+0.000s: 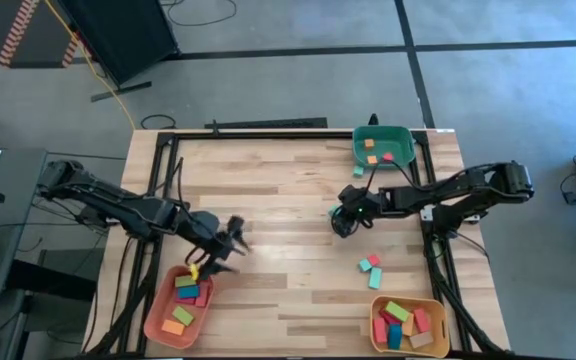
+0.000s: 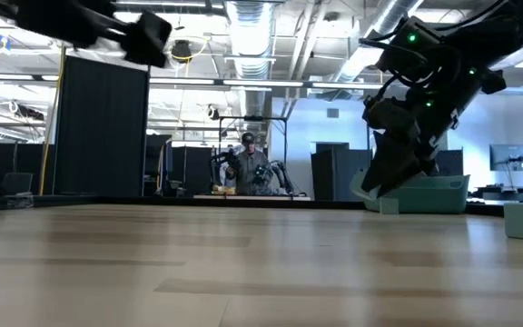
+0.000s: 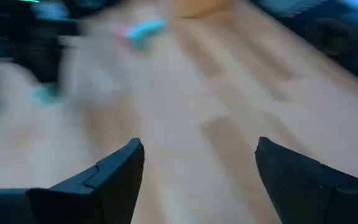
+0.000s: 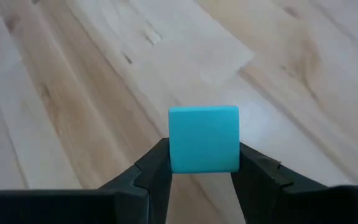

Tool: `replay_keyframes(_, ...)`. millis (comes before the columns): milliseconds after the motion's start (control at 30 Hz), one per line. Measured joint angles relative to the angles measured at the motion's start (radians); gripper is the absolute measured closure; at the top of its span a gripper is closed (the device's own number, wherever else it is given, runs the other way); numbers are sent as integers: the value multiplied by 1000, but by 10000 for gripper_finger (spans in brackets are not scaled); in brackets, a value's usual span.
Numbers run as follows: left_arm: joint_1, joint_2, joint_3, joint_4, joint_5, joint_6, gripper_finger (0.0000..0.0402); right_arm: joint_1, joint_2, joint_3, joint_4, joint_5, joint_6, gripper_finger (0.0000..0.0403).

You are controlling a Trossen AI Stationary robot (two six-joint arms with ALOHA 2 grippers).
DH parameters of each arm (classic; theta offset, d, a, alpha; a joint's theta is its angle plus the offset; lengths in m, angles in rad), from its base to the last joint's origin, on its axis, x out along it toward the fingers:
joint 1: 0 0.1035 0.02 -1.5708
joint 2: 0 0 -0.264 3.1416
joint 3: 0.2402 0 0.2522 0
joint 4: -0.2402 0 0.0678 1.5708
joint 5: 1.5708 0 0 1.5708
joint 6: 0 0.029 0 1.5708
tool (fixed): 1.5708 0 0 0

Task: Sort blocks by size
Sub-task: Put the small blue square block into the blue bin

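My right gripper [image 1: 340,222] hangs over the table's right half, below the green tray [image 1: 404,133], shut on a teal cube [image 4: 204,138]. My left gripper [image 1: 233,242] stands open with nothing between its fingers [image 3: 120,171], over the left half just beyond the salmon tray [image 1: 156,322]. A red and a teal block [image 1: 369,264] and another teal block [image 1: 375,281] lie loose on the wood near the yellow tray [image 1: 376,322]. A small teal block [image 1: 358,172] lies by the green tray. All three trays hold blocks. My right gripper pinches the teal cube by two opposite side faces [image 4: 174,158] between its two fingers [image 4: 153,167], which hold its lower part. The fingers slant downward toward the table. The cube sits square in the hold, its upper part free above the fingertips, and appears clear of the wood.
Bare wood lies between the two grippers in the table's middle. Black frame rails [image 1: 158,170] run along the table's left, right and far sides. In the low view a person [image 2: 248,168] stands far behind the table.
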Motion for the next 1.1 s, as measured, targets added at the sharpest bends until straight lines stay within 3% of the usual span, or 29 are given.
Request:
replay_keyframes(100, 62, 36, 0, 74, -51, 13, 109, -19, 0, 2, 2, 1, -36, 229)
replay_keyframes(333, 145, 174, 1, 169, 59, 13, 109, -51, -7, 70, -35, 48, -122, 229)
replay_keyframes(533, 147, 279, 31, 175, 67, 20, 109, -128, -52, 244, -370, 261, -184, 229)
replay_keyframes(667, 144, 313, 45, 182, 67, 40, 109, -215, -95, 333, -587, 337, -183, 229)
replay_keyframes(933, 143, 312, 44, 244, 67, 79, 109, -482, -147, 336, -789, 342, -183, 230)
replay_keyframes(1100, 143, 312, 44, 259, 67, 98, 109, -655, -126, 293, -750, 264, -243, 230)
